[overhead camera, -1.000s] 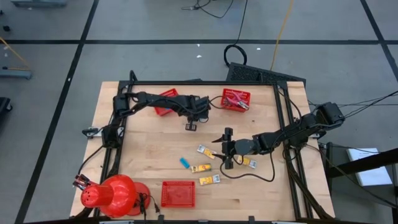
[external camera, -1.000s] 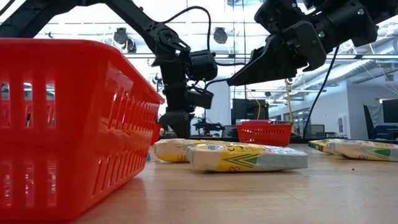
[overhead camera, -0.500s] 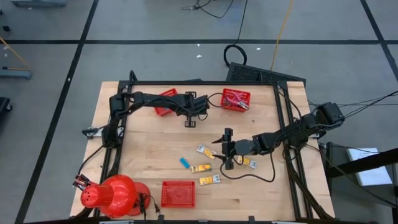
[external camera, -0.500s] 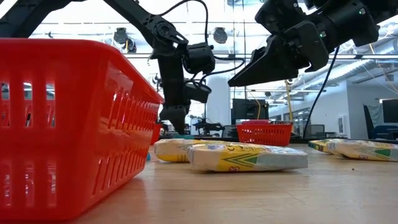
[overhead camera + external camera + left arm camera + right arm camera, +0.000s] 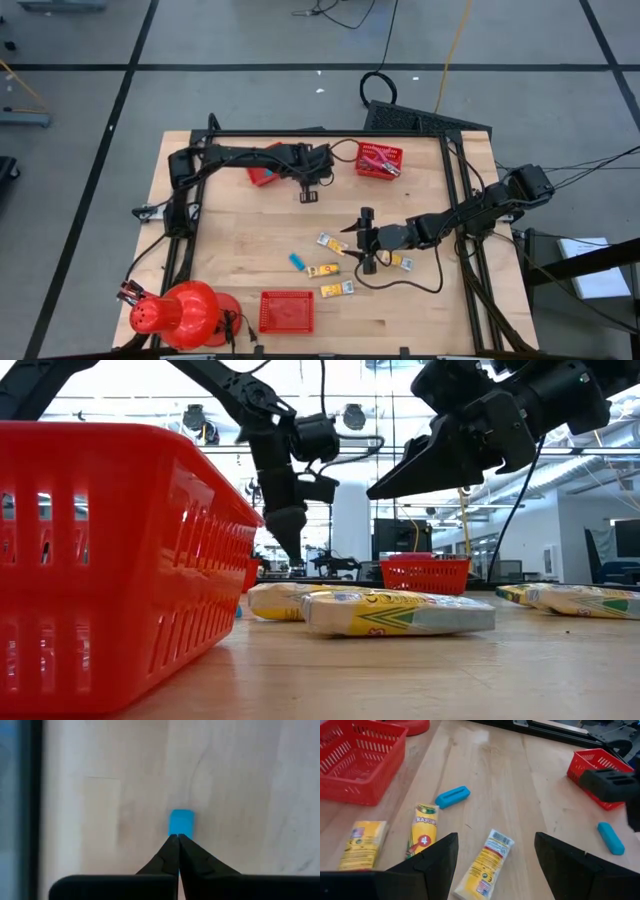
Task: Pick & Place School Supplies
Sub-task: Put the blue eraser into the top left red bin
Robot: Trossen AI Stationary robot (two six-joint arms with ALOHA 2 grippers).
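My left gripper [image 5: 308, 196] hangs shut above the table's far middle, its tips [image 5: 178, 837] pointing down. A light-blue block [image 5: 181, 822] lies flat on the wood just beyond them and shows below that gripper in the right wrist view [image 5: 610, 838]. My right gripper [image 5: 367, 240] hovers open over the middle of the table. A yellow packet [image 5: 487, 862] lies on the table between its spread fingers, untouched. More yellow packets [image 5: 322, 270] [image 5: 337, 289] [image 5: 402, 261] and a second blue block [image 5: 297, 262] lie flat nearby. Red-handled tools [image 5: 381, 161] rest in the far basket.
Red mesh baskets stand at the far right [image 5: 380, 160], the far left [image 5: 262, 172] and the near edge [image 5: 285, 311]. A big red dome [image 5: 180, 312] sits at the near left corner. A black frame rail [image 5: 450, 230] runs along the right side. Bare wood lies left of the packets.
My left gripper has risen from close to the table. The right arm and the packets have kept still.
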